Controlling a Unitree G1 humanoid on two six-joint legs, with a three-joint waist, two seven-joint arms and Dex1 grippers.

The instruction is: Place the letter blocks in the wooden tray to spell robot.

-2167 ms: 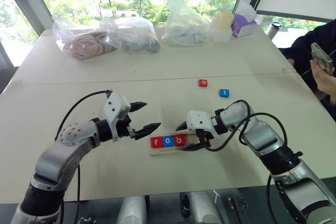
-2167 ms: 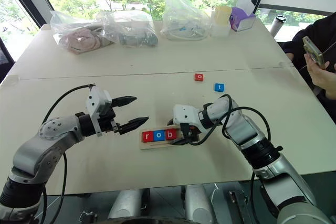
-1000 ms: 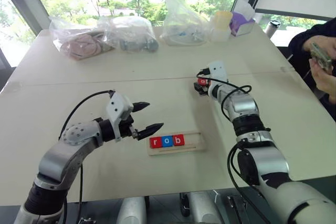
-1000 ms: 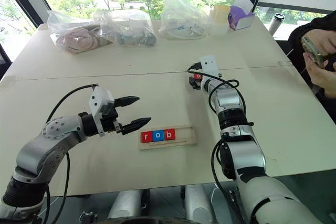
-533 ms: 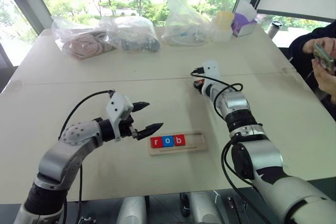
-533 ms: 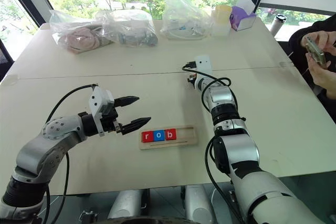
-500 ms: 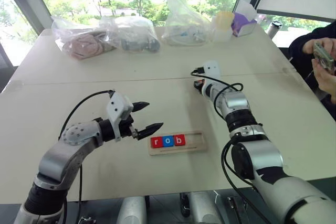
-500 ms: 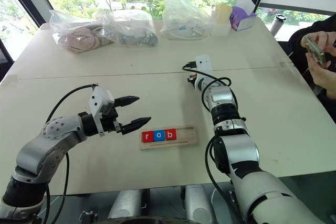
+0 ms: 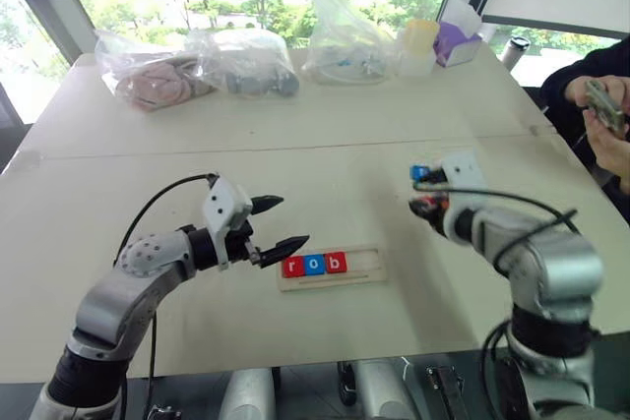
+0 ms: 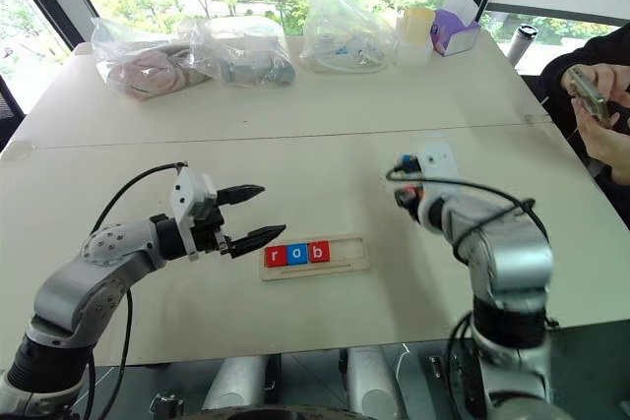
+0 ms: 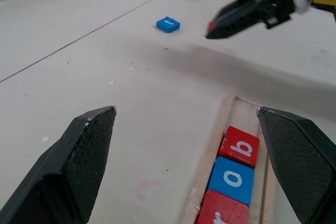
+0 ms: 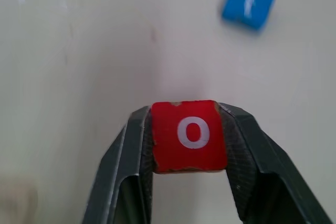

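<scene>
The right gripper is clamped on a small flat red square tile with a white letter o, one black finger pressed against each side of it, and it carries the tile above the pale table top. Past its fingertips, flat on the table and well apart from the held piece, lies a small blue square tile with a white letter t; from the head camera that blue tile peeks out just behind the right wrist.

The left gripper hangs with its two black fingers spread wide and nothing between them. Just in front of its fingertips sits the narrow pale wooden tray with a low rim and rounded corners. Three tiles fill the end of the tray nearest this gripper, touching in a row: a red tile with r, a blue tile with o and a red tile with b. The rest of the tray, on the side toward the right gripper, is bare wood.

Far beyond both grippers, clear plastic bags rest on the table's far edge. A person's hands holding a phone show off to the right.
</scene>
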